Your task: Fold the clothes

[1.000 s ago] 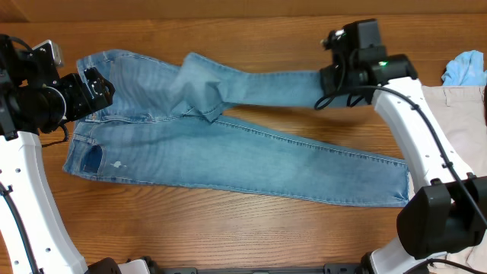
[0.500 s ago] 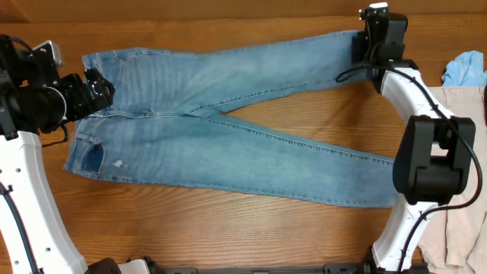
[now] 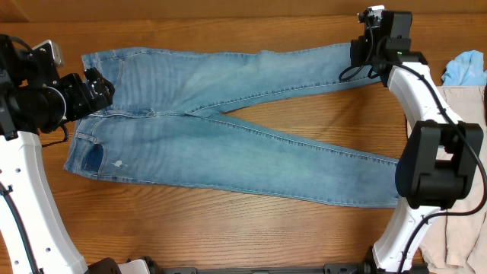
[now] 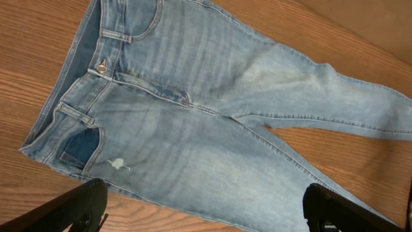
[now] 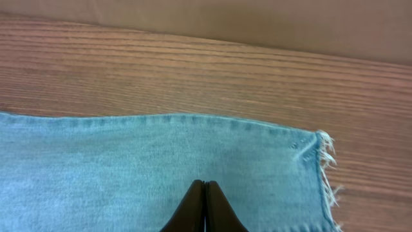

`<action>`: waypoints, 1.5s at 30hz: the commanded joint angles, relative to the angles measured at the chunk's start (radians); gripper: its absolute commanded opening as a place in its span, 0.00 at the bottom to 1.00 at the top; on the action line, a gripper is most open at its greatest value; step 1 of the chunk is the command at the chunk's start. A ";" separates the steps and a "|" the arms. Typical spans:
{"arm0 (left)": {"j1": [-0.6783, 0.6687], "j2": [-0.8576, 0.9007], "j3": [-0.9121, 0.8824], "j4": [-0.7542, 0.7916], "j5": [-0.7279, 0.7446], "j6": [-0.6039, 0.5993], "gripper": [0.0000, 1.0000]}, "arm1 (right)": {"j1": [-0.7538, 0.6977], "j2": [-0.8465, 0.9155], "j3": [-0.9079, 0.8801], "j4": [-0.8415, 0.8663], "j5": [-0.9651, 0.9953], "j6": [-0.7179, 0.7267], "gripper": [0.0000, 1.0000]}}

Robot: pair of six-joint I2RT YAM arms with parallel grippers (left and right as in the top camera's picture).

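Light-blue jeans (image 3: 228, 129) lie mostly flat, the far leg's end held up, legs spread apart rightward, waistband at the left.

Wooden table (image 3: 228, 228) with grain running lengthwise, plain tan wall (image 5: 193, 16) along its far edge

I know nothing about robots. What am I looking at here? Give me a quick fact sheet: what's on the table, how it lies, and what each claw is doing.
Garment: jeans, light blue, spread out, far leg's end lifted, legs apart in a V
Surface: wooden table
Left gripper: open, by the waistband, holding nothing
Right gripper: shut on the far leg's frayed hem
Off to the side: blue cloth and beige garment at the right edge
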 commanded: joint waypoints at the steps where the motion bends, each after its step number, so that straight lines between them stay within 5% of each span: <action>1: 0.000 0.003 0.011 0.002 0.013 0.000 1.00 | -0.010 0.084 0.016 0.040 -0.024 0.004 0.04; 15: 0.000 0.003 0.011 0.002 0.013 0.000 1.00 | -0.012 0.195 0.016 -0.253 0.204 0.044 0.04; 26: 0.000 0.003 0.011 0.002 0.013 0.000 1.00 | -0.105 0.090 0.092 -0.422 0.117 0.163 0.04; 33: 0.000 0.003 0.011 0.002 0.013 0.000 1.00 | -0.107 -0.232 0.268 -0.781 -0.084 0.206 0.33; 40: 0.000 0.003 0.011 0.002 0.013 0.000 1.00 | -0.146 -0.291 0.228 -1.042 -0.069 0.343 0.35; 42: 0.000 0.003 0.011 0.002 0.013 0.000 1.00 | -0.185 -0.289 0.186 -1.020 -0.004 0.342 0.35; 45: 0.000 0.003 0.011 0.002 0.013 0.000 1.00 | -0.258 -0.285 0.117 -0.989 0.031 0.329 0.04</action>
